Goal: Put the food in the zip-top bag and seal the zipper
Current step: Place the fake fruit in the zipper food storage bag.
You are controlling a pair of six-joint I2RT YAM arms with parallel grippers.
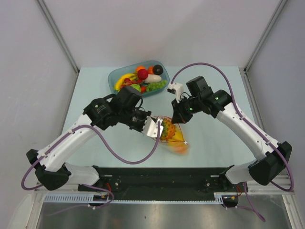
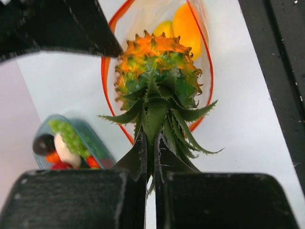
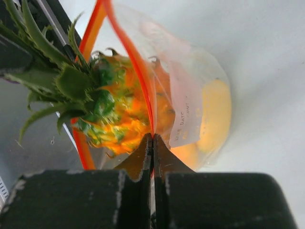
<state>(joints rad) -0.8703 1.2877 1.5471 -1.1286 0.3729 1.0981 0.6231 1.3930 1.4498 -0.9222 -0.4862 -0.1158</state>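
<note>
From above, the bag [image 1: 177, 139] lies on the surface [image 1: 214, 95], with the pineapple [image 1: 166, 130] at its mouth. At my left wrist, my left claw [image 2: 151, 155] pinches the pineapple by its leaves; I should push straight, deeper. At my right wrist, my right claw [image 3: 152, 145] pinches the zipper [image 3: 143, 81]; it should hold the mouth open.

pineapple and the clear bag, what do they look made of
The pineapple: likely moulded plastic, glossy; shiny orange body, stiff spiky green leaves. The bag: thin clear plastic film, crinkled and see-through, yellow fruit visible through it; its red-orange rim strip looks like firmer plastic.
</note>
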